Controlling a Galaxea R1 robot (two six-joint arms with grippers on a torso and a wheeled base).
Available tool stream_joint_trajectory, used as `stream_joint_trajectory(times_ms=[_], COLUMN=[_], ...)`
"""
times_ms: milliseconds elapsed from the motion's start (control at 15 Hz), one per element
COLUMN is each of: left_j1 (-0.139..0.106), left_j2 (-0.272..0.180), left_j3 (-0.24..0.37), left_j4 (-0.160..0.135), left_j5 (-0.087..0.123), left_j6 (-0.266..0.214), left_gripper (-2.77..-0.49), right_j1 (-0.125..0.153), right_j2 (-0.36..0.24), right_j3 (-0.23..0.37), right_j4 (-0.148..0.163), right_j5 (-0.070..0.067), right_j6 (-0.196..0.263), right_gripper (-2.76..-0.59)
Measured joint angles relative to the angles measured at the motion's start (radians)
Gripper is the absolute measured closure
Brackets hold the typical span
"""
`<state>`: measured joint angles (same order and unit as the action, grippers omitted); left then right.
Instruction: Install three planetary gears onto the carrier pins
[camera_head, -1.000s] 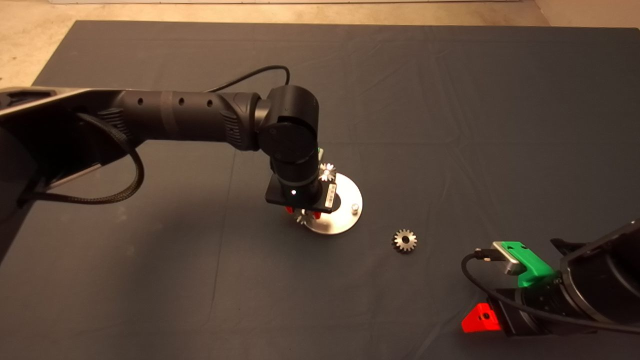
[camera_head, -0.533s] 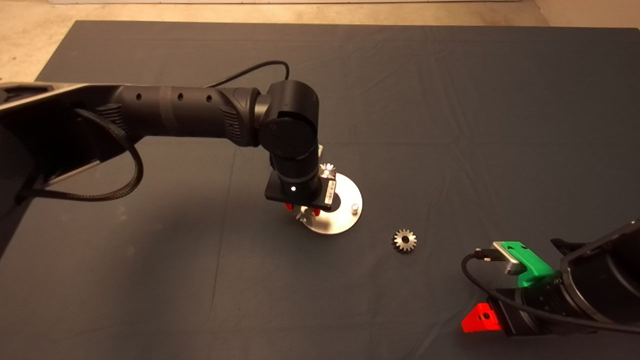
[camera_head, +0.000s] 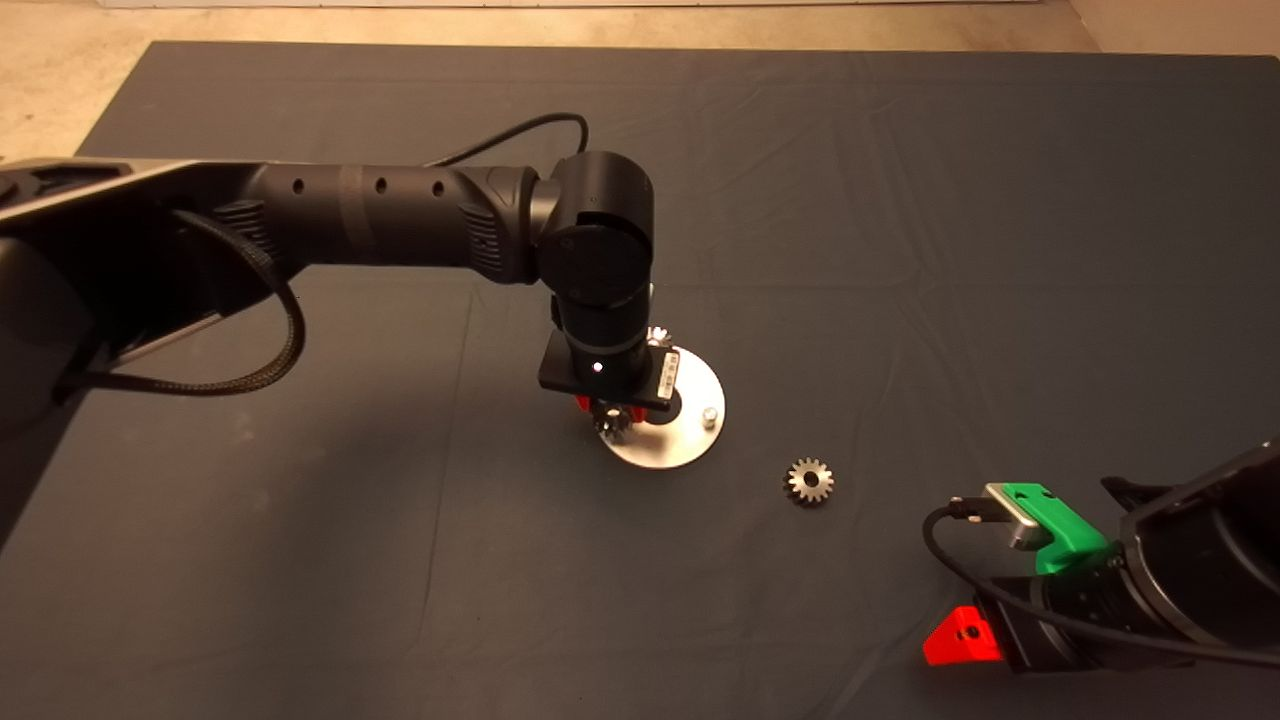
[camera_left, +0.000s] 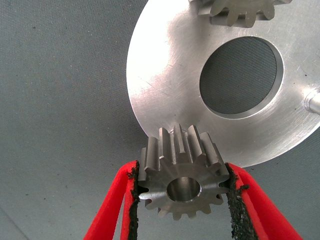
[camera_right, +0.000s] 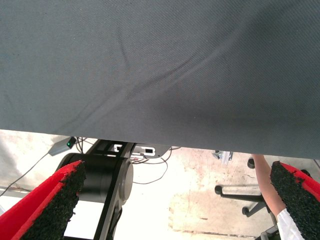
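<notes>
Over the near rim of the silver disc (camera_head: 668, 418): left claw (camera_left: 182, 192) clamped on one planetary gear (camera_left: 182, 175), bore facing up, pads on opposite tooth flanks. Target pin hidden under the gear, so bore-to-pin offset cannot be read. One gear (camera_left: 235, 9) is seated on the far pin; a bare pin (camera_head: 709, 414) stands on the disc's right. Third gear (camera_head: 809, 481) lies flat on the table, nearer the right claw (camera_head: 960, 637), parked lower right, fingers spread, empty.

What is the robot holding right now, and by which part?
The left gripper holds a gear by its toothed rim, one pad on each opposite side, over the disc's edge. The right gripper holds nothing.
</notes>
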<state>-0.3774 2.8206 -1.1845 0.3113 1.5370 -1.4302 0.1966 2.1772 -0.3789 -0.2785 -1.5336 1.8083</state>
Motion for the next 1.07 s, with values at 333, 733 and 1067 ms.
stream_joint_trajectory(times_ms=[333,733,1067], left_j1=[0.001,0.003,0.003], left_j2=[-0.003,-0.010,-0.012], left_j3=[0.014,0.053,0.056], left_j4=[0.003,0.003,0.003], left_j5=[-0.004,-0.011,-0.011], left_j6=[-0.005,-0.028,-0.031], left_gripper=[-0.96,-0.96,-0.96], right_j1=[0.000,0.000,0.000], right_j2=[0.000,0.000,0.000], right_j3=[0.000,0.000,0.000], right_j4=[0.000,0.000,0.000], right_j5=[0.000,0.000,0.000], right_j6=[0.000,0.000,0.000], right_gripper=[-2.75,-2.75,-2.75])
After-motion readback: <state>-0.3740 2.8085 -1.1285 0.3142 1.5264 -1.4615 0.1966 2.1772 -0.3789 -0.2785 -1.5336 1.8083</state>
